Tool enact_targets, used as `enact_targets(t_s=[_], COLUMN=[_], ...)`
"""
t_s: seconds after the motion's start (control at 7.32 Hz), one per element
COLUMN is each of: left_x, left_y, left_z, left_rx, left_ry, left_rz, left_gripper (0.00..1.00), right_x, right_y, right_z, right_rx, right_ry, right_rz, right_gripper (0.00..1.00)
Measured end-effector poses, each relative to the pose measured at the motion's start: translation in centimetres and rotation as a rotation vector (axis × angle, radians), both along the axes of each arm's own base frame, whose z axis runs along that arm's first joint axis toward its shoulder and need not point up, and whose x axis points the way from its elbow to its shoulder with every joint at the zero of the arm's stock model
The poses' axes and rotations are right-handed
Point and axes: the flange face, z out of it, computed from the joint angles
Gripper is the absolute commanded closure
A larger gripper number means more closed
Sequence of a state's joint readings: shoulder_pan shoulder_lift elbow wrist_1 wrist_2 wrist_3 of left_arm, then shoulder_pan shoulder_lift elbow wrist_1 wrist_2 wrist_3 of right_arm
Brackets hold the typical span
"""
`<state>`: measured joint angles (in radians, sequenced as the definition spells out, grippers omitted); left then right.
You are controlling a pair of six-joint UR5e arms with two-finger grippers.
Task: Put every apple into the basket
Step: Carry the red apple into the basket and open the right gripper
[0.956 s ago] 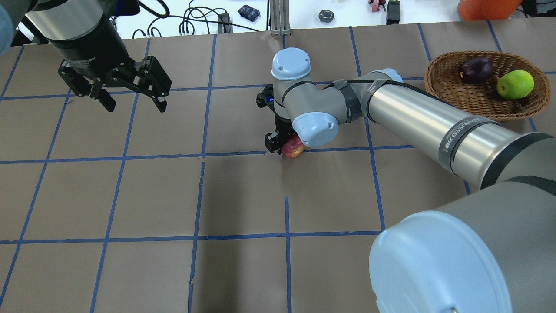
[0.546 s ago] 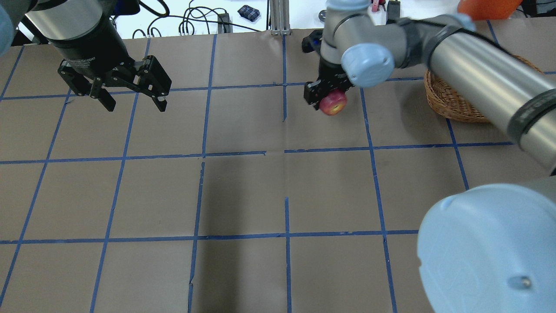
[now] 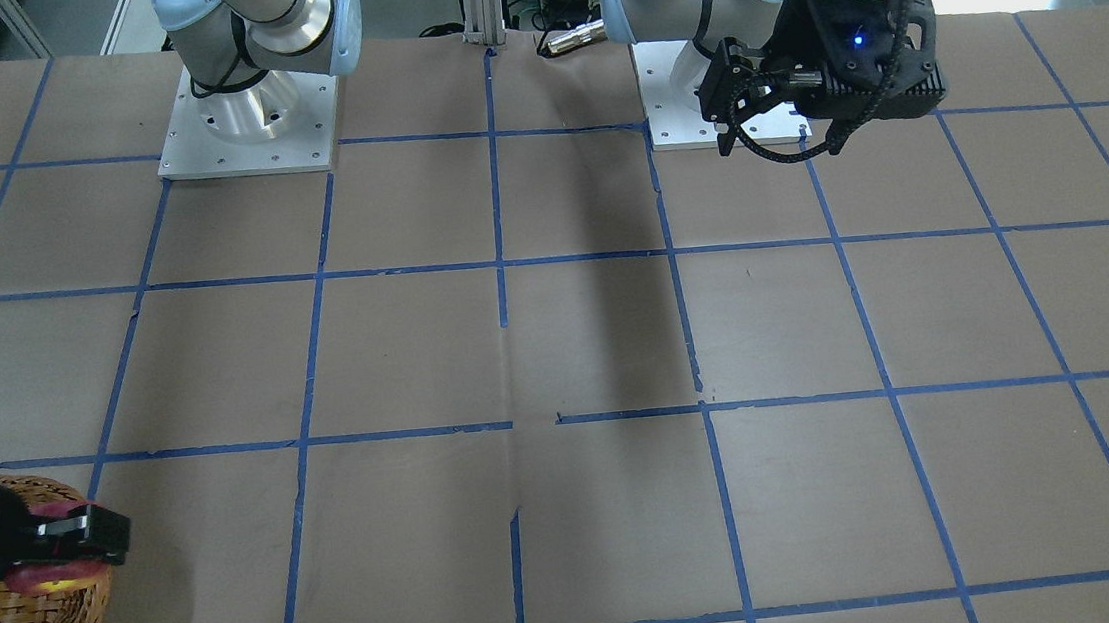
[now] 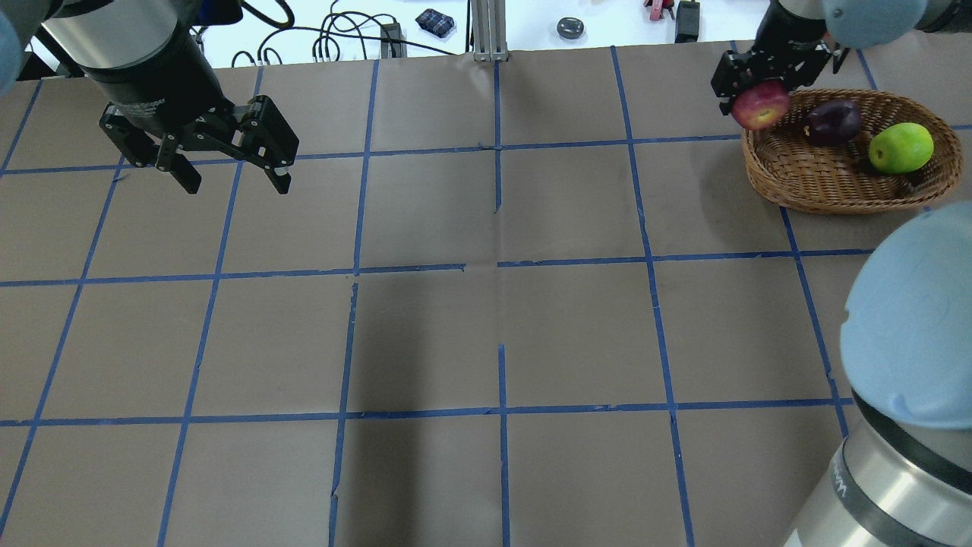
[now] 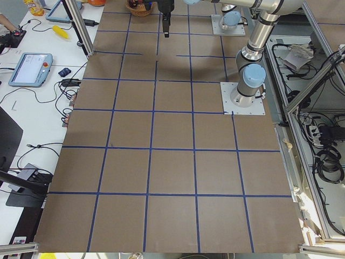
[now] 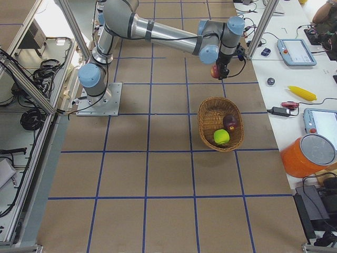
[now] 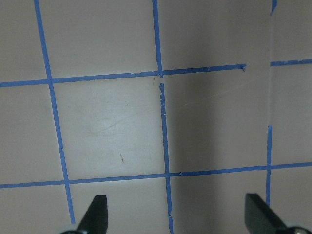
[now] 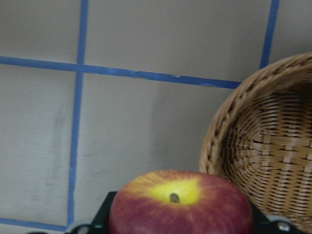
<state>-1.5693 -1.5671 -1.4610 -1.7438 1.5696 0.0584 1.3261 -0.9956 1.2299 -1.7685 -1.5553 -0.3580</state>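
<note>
My right gripper (image 4: 762, 97) is shut on the lighter red apple (image 4: 761, 106) with a yellow patch and holds it above the left rim of the wicker basket (image 4: 824, 186). The maroon apple (image 4: 833, 120) and the lime-green apple (image 4: 900, 147) lie in the basket. In the right wrist view the red apple (image 8: 180, 207) sits between the jaws, with the basket's rim (image 8: 229, 122) just to its right. My left gripper (image 4: 235, 181) is open and empty, above the table's far left; its fingertips (image 7: 96, 213) show only bare paper between them.
The table is brown paper with a blue tape grid. Beyond its far edge lie cables (image 4: 342, 38), small items and an orange object (image 4: 843, 15). My right arm's elbow (image 4: 911, 319) fills the near right of the overhead view.
My right gripper lifted the red apple off the middle of the table and carried it right and away, up to the basket's left rim. The left arm has not moved.
</note>
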Motion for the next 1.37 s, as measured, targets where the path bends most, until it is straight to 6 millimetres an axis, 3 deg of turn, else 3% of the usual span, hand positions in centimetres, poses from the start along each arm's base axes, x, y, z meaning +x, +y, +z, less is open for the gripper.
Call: enact_targets(t_s=[0.14, 0.27, 0.41, 0.68, 0.96, 1.09, 1.23, 1.37], left_x=[0.0, 0.0, 0.0, 0.0, 0.0, 0.0, 0.0, 0.0], left_y=[0.0, 0.0, 0.0, 0.1, 0.1, 0.1, 0.1, 0.1], left_z=[0.0, 0.0, 0.0, 0.0, 0.0, -0.1, -0.1, -0.1], left_rx=[0.001, 0.001, 0.001, 0.002, 0.003, 0.004, 0.003, 0.003], left_ry=[-0.001, -0.002, -0.002, -0.002, -0.002, -0.002, -0.002, -0.002], left_rz=[-0.002, -0.003, -0.005, -0.006, -0.006, -0.006, -0.006, -0.007], left_gripper=[0.0, 0.0, 0.0, 0.0, 0.0, 0.0, 0.0, 0.0], right_x=[-4.1, -7.1, -8.7, -10.3, -11.8, -11.9, -11.1, -9.4], right_y=[-0.3, -0.5, -0.6, -0.4, 0.3, 0.8, 1.7, 3.6], right_z=[-2.7, -5.3, -7.0, -8.5, -8.2, -6.5, -2.7, 2.8], right_rx=[0.037, 0.06, 0.067, 0.081, 0.109, 0.122, 0.118, 0.104], right_ry=[0.001, -0.003, -0.003, -0.007, -0.014, -0.021, -0.023, -0.021], right_rz=[-0.01, -0.028, -0.041, -0.062, -0.08, -0.084, -0.081, -0.073], right_gripper=[0.94, 0.38, 0.0, 0.0, 0.0, 0.0, 0.0, 0.0])
